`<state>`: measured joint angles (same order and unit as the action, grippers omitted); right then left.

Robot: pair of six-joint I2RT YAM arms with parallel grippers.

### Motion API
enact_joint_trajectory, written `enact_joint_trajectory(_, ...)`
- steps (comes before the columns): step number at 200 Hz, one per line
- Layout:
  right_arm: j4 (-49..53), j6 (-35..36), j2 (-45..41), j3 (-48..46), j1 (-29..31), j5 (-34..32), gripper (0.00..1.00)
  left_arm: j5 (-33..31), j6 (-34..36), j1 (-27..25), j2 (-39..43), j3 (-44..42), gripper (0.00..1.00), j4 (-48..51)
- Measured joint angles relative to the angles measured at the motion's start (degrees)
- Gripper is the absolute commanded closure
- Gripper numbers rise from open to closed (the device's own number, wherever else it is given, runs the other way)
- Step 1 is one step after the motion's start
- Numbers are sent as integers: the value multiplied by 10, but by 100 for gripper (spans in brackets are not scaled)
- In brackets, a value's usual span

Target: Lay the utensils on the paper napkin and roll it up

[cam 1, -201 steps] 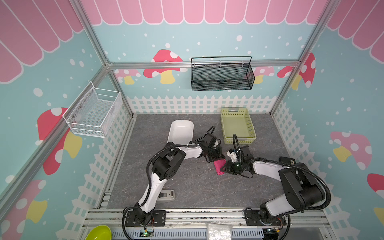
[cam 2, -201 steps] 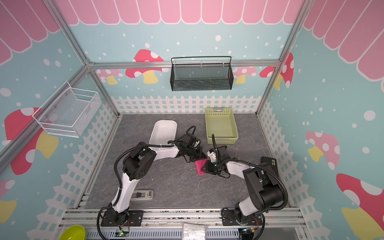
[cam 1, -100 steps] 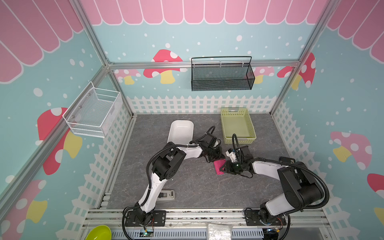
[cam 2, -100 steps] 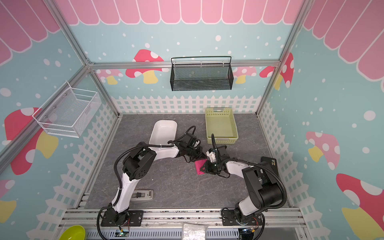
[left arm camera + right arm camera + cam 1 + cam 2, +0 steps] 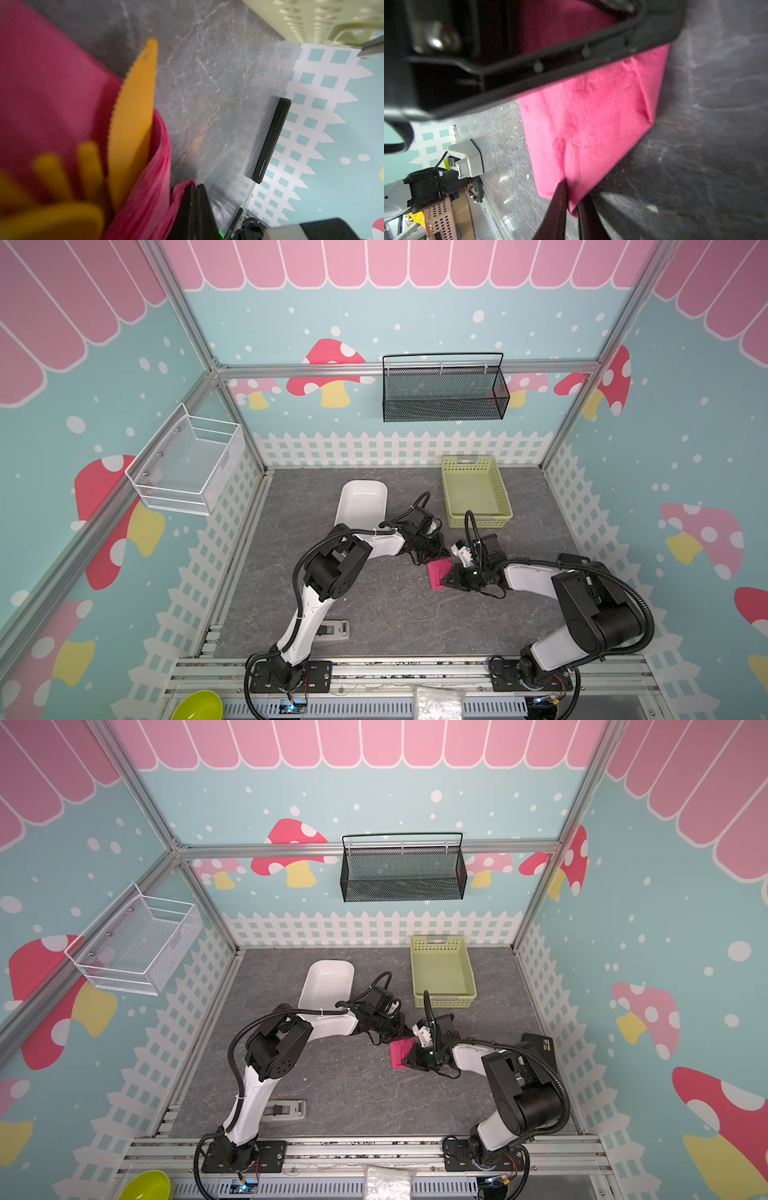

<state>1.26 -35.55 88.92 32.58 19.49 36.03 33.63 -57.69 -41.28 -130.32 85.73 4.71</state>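
The pink paper napkin (image 5: 437, 571) (image 5: 400, 1051) lies as a short folded bundle mid-table in both top views. In the left wrist view the paper napkin (image 5: 52, 83) wraps round the orange utensils: a serrated knife blade (image 5: 133, 104), blurred fork tines (image 5: 89, 166) and a spoon bowl (image 5: 52, 220). My left gripper (image 5: 436, 556) (image 5: 196, 188) is at the bundle's far end, fingers pressed together with a napkin edge at their tips. At the near end my right gripper (image 5: 445, 580) (image 5: 572, 200) pinches a corner of the paper napkin (image 5: 591, 128).
A green basket (image 5: 476, 489) stands behind the grippers and a white dish (image 5: 361, 502) to its left. On the walls hang a black mesh basket (image 5: 444, 393) and a white wire basket (image 5: 187, 468). A grey device (image 5: 332, 630) lies near the front.
The right gripper's jaws have closed in on the napkin's corner. Both arms and the bundle have stayed nearly where they were.
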Motion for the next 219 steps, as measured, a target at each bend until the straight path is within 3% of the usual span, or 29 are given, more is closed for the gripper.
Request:
enact_joint_trajectory(47,-9,0,2,-4,0,0,92,-38,22,-3,22,-15,82,4)
enact_joint_trajectory(113,-33,-11,-9,-25,0,5,97,-133,92,0,107,-22,77,121)
enact_joint_trajectory(155,-46,-32,-21,-44,0,12,98,-150,133,1,160,-22,80,179)
enact_joint_trajectory(219,-47,-48,-31,-55,0,14,98,-134,157,-16,156,-38,90,217)
